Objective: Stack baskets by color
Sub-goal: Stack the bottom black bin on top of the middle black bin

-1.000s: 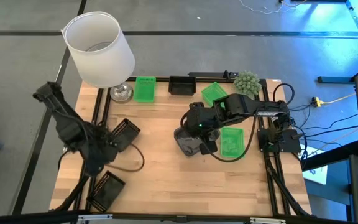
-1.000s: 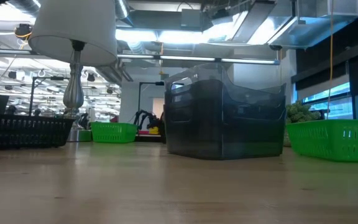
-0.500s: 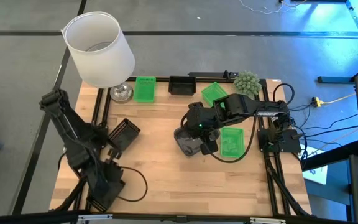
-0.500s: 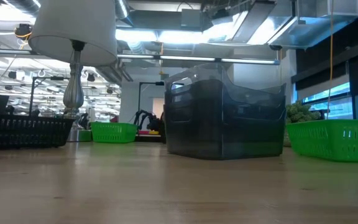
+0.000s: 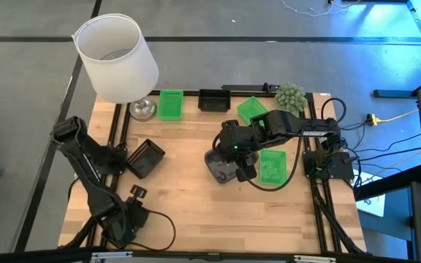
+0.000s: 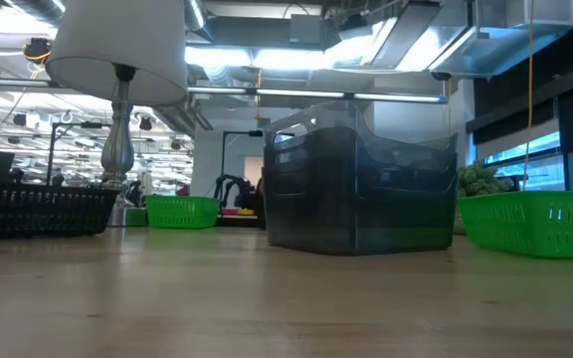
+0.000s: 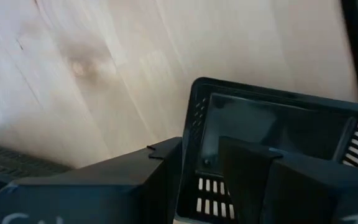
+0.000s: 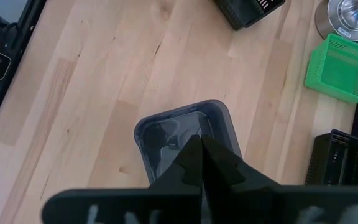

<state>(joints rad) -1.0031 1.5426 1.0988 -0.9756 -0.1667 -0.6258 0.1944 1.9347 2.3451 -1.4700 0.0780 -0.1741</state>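
Note:
Three green baskets show in the high view: one (image 5: 170,104) near the lamp, one (image 5: 252,109) tilted at the back, one (image 5: 272,166) at the right. Black baskets lie at the back (image 5: 213,99) and left of centre (image 5: 146,157). The smoky grey basket (image 5: 218,168) sits mid-table, and my right gripper (image 5: 235,158) hangs shut high above it (image 8: 197,146). My left gripper (image 5: 129,219) is low at the front left corner. In the left wrist view it (image 7: 201,149) is open, its fingers straddling one wall of another black basket (image 7: 278,124).
A white lampshade (image 5: 117,57) on a metal base (image 5: 142,109) stands at the back left. A round green plant ball (image 5: 291,96) sits at the back right. Cables run along the right edge. Bare wood (image 5: 225,212) lies across the front middle.
My left arm has swung toward the table's front edge and come down over the front left black basket. The right arm and all baskets have stayed put.

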